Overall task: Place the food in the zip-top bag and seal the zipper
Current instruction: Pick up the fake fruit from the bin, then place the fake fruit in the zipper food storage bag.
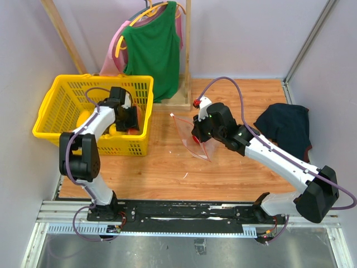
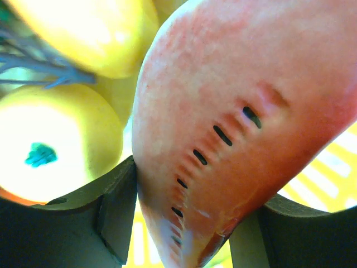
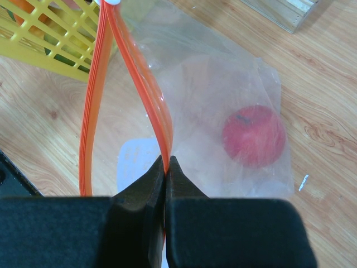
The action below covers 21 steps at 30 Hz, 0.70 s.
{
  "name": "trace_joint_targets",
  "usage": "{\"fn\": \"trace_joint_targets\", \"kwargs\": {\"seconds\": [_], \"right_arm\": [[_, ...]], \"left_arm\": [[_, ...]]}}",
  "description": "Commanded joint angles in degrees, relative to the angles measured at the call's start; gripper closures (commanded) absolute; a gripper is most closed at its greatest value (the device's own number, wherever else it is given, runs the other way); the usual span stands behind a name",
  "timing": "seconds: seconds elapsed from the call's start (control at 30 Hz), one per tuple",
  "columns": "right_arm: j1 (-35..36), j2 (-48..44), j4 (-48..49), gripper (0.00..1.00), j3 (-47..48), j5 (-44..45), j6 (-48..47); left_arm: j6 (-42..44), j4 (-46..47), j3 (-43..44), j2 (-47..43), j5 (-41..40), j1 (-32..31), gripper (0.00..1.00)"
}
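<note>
Table (image 1: 167, 167): bare wood lies between basket and bag, room enough for a carry across; rack base (image 1: 174, 100) stands behind that path, dark cloth heap (image 1: 287, 125) well off to the right.
Basket (image 1: 111, 144): yellow walls rise around the left arm's tool; judged best to lift straight above the rim before swinging right.
Zip-top bag (image 3: 223, 84): lies near table centre, mouth toward the basket, one red fruit (image 3: 254, 135) inside.
Left gripper (image 2: 184, 223): fingers pressed on both flanks of the red seeded slice (image 2: 234, 111), yellow fruits (image 2: 56, 145) crowding beside; glossy and tapered, so a slow lift guards against slipping.
Right gripper (image 3: 166, 167): pinched tight on one zipper strip (image 3: 148, 84), raised so the mouth gapes; that height suits the drop.
</note>
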Motion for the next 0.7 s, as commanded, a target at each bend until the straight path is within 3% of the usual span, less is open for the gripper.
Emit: {"fn": "trace_joint_targets", "kwargs": {"seconds": [0.0, 0.33, 0.67], "right_arm": [[-0.44, -0.2, 0.92, 0.99, -0.27, -0.08, -0.09], [-0.42, -0.58, 1.68, 0.99, -0.4, -0.2, -0.12], [-0.43, -1.23, 2.39, 0.99, -0.79, -0.39, 0.34]], "left_arm": [[-1.16, 1.61, -0.55, -5.66, -1.77, -0.06, 0.75], [-3.11, 5.91, -1.04, -20.7, -4.77, -0.15, 0.8], [-4.56, 12.12, -1.99, -32.6, -1.2, -3.07, 0.81]]}}
